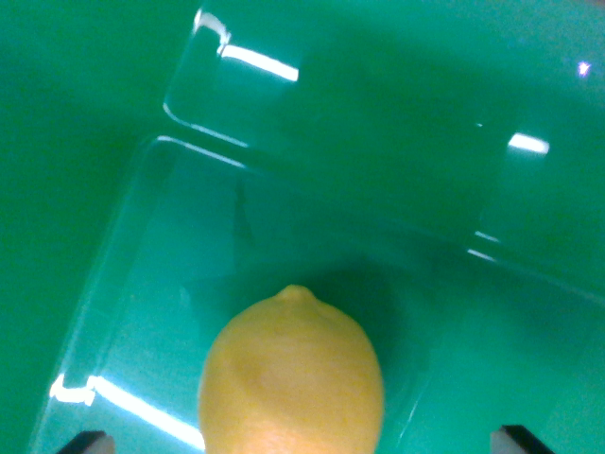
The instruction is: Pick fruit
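Above the lemon (pixel 291 376), hand (pixel 302 441) spread wide.

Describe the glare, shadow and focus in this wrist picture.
Wrist view: bright white glare streaks on the clear container's edges, at top and lower left; a soft dark shadow on the green surface behind the lemon; the whole picture slightly soft; the gripper's fingertips dark slivers at the bottom corners.

Single wrist cam, looking steeply down and close into a clear container (pixel 142 246) on a green surface (pixel 57 113), lemon (pixel 291 378) filling bottom centre, fingertips (pixel 90 442) at the lower corners.
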Motion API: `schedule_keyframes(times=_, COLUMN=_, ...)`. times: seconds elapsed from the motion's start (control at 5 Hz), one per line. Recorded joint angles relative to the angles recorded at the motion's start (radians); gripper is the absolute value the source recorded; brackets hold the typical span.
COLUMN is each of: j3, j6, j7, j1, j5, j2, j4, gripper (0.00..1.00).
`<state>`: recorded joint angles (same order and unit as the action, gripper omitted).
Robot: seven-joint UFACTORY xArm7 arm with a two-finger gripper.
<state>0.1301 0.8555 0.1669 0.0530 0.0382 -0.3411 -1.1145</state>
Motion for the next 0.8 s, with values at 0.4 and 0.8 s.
schedule_keyframes(times=0.4, j3=0.004, j6=-0.027, j7=0.005, j1=0.0048, j5=-0.0014, j2=-0.012, j4=0.019, gripper=0.0)
schedule_keyframes(times=0.8, j3=0.007, j6=-0.049, j7=0.009, j1=0.0086, j5=-0.0026, j2=-0.021, j4=0.034, gripper=0.0)
